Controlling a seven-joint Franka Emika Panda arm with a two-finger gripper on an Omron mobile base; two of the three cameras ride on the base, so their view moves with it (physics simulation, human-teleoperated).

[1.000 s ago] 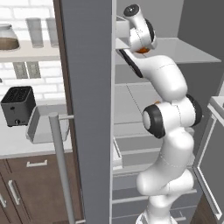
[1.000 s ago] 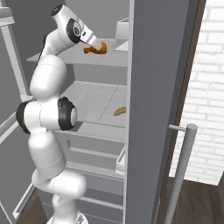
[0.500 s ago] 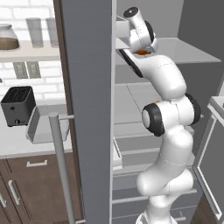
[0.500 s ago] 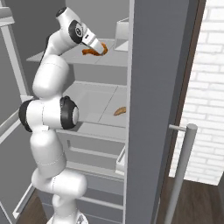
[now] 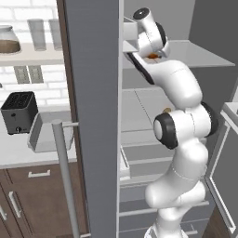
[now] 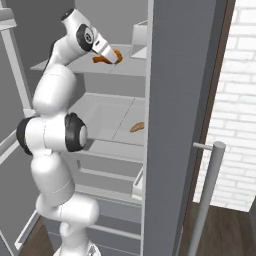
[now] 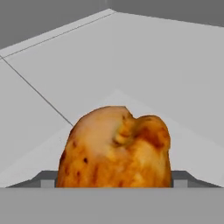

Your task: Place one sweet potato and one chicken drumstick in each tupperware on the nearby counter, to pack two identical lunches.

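Observation:
A browned chicken drumstick (image 7: pixel 114 148) lies on the fridge's top shelf (image 6: pixel 75 65) and looms large in the hand view. My gripper (image 7: pixel 114 181) is open, one fingertip on each side of the drumstick and close against it. From the right base view the gripper (image 6: pixel 117 59) sits at the drumstick (image 6: pixel 102 58). An orange-brown sweet potato (image 6: pixel 137 127) rests on the middle shelf below. One light-grey tupperware (image 5: pixel 49 132) stands on the counter (image 5: pixel 14 151) left of the fridge.
The open fridge door (image 5: pixel 93 116) with its bar handle (image 5: pixel 65 181) stands between the arm and the counter. A black toaster (image 5: pixel 18 111) sits left of the tupperware. A wall shelf (image 5: pixel 28 56) holds jars. Drawers fill the fridge's lower part.
The hand has edged slightly lower and closer onto the drumstick on the top shelf. The drumstick has shifted slightly, and the sweet potato has not moved.

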